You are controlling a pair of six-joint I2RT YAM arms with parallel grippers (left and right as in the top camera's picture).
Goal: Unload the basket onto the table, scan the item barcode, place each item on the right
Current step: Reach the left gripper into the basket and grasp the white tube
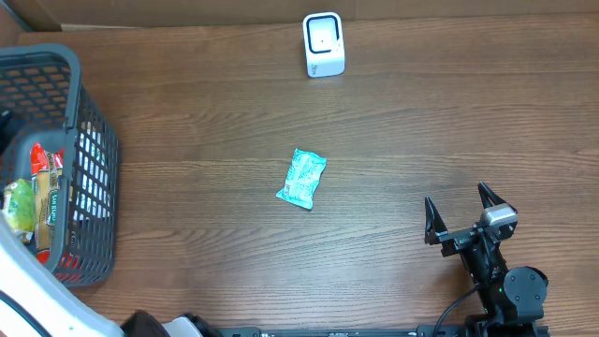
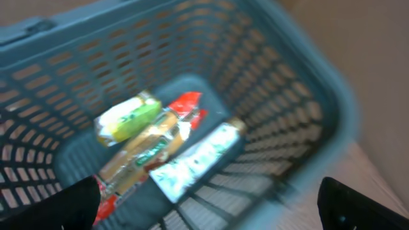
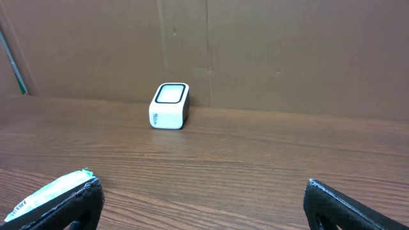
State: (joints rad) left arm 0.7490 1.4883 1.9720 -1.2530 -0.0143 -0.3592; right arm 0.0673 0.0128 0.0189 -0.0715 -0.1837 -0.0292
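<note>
Both gape wide and empty: left gripper (image 2: 208,201) over the lattice plastic basket (image 2: 307,83), right gripper (image 1: 457,197) near the woodgrain table's (image 1: 421,112) front-right corner, crinkly teal packet (image 1: 301,178) central.

Basket (image 1: 94,178) far left, packets (image 2: 160,137) inside. Pouch (image 1: 302,178) mid-table; scanner (image 1: 324,44) behind it at the back edge. My right gripper (image 1: 457,197) front right.
</note>
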